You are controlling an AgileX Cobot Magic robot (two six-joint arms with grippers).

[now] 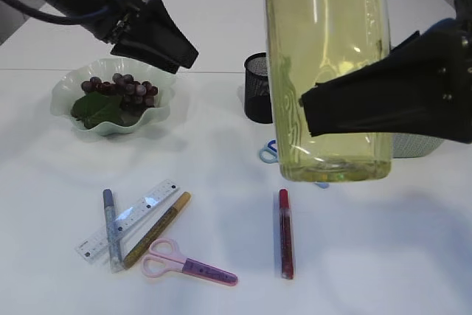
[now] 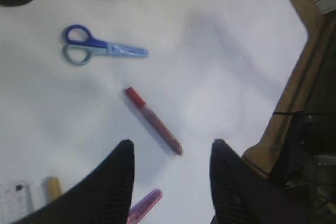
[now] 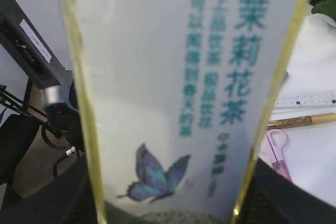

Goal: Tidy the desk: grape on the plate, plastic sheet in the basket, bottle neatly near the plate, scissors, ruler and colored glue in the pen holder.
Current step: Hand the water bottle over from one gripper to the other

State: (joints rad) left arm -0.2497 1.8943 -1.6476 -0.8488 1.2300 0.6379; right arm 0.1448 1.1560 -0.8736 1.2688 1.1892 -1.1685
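We are on the bottle step. Our right fingers (image 1: 313, 108) are clamped on the bottle (image 1: 328, 71), which hangs upright and clear of the desk (image 1: 369, 256), well to the right of the plate (image 1: 110, 101) and close in front of the exterior camera. In the right wrist view its label fills the picture, so we cannot see the fingertips themselves there.

Our left fingers (image 2: 170, 182) stand apart and hold nothing; they hover high above the desk, to the right of the plate.

The grape (image 1: 122, 88) already lies on the plate, on a green leaf. Still loose on the desk, in front of the plate, are the ruler (image 1: 127, 220), the pink scissors (image 1: 188, 263) and two glue pens, one blue-grey (image 1: 110, 228) and one gold (image 1: 156, 229). The red glue pen (image 1: 285, 234) and the blue scissors (image 2: 100, 49) lie further right of the plate, and the pen holder (image 1: 257, 86) stands beyond them. We cannot make out the plastic sheet.

Next, we judge, the bottle must travel left towards the plate, come down onto bare desk beside it, stay upright, and be released only once its base sits flat. The path should keep above the pen holder and the plate's wavy rim.
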